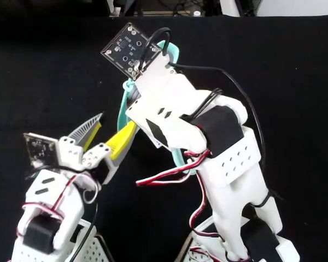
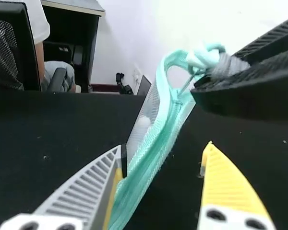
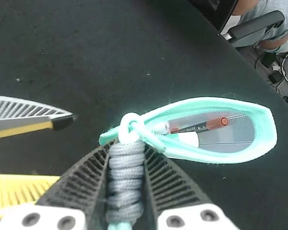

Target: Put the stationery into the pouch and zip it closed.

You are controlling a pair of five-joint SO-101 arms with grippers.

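Note:
The teal mesh pouch (image 3: 259,124) is held above the black table, mouth partly open, with a brown pen (image 3: 198,127) and a white item (image 3: 187,139) inside. My right gripper (image 3: 127,143) is shut on the grey wrapped zipper pull (image 3: 125,177) at the pouch's end. From the high view the right gripper (image 1: 130,87) covers most of the pouch (image 1: 174,52). My left gripper (image 2: 163,146) is open, its grey finger (image 2: 86,191) clear of the pouch (image 2: 151,148) and its yellow finger (image 2: 225,187) apart on the other side. The left gripper (image 1: 117,121) sits at the pouch's near end.
The black table (image 1: 273,71) stretches bare to the right and at the far left. A chair (image 3: 257,24) and a seated person are beyond the table's edge. Red and black cables (image 1: 169,172) hang along the right arm.

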